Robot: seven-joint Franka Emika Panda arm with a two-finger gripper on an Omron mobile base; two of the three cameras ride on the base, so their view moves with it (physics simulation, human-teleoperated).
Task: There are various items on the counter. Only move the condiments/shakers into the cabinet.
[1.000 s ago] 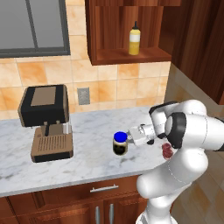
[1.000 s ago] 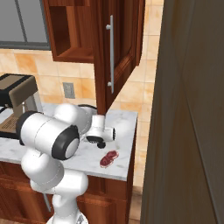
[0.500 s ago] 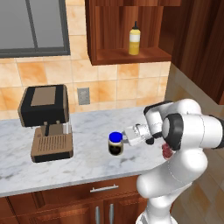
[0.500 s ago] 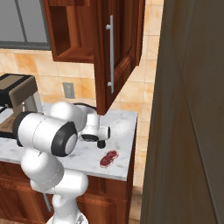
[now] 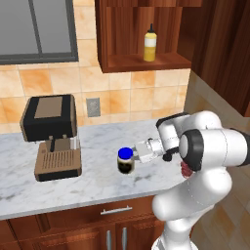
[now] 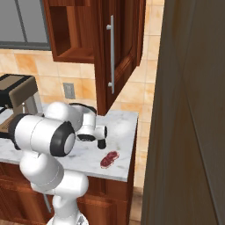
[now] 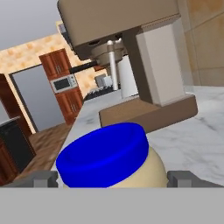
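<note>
Reaching left over the marbled counter (image 5: 88,183), my gripper (image 5: 133,155) is level with the blue-lidded jar (image 5: 125,161), whose round glossy lid sits between my fingertips (image 7: 43,178) in the hand view; I cannot tell whether they touch it. The boxy brown coffee machine (image 5: 51,136) stands beyond. The smooth yellow squeeze bottle (image 5: 150,44) is up in the wooden cabinet (image 5: 146,61); the lumpy dark-red object (image 6: 109,159) lies near the counter's right end

Glossy white rounded arm (image 5: 210,146) — dark bands at joints — pale grey wrist.
</note>
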